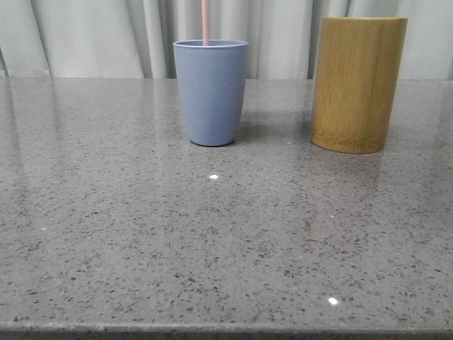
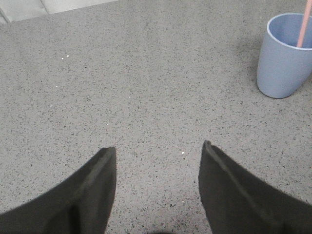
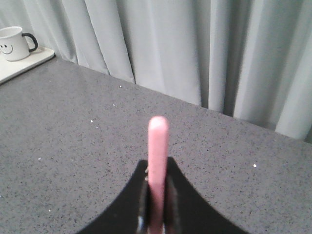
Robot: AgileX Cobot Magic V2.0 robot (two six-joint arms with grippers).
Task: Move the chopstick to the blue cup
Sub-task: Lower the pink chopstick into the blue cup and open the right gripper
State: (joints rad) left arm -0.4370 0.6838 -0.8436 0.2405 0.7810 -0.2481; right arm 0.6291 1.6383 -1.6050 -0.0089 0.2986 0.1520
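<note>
The blue cup (image 1: pixel 211 92) stands upright at the back of the table, left of centre. A pale pink chopstick (image 1: pixel 205 21) rises straight out of it and leaves the top of the front view. In the right wrist view my right gripper (image 3: pixel 157 168) is shut on this chopstick (image 3: pixel 157 156), whose rounded end sticks out past the fingertips. Neither arm shows in the front view. My left gripper (image 2: pixel 159 146) hangs open over bare table with nothing between its fingers; the blue cup (image 2: pixel 285 58) with the chopstick (image 2: pixel 304 24) inside is well off to one side of it.
A tall yellow-brown bamboo cylinder (image 1: pixel 358 83) stands right of the blue cup. Grey curtains close off the back. A white smiley mug (image 3: pixel 14 43) sits on a white tray (image 3: pixel 27 66) at the table's edge.
</note>
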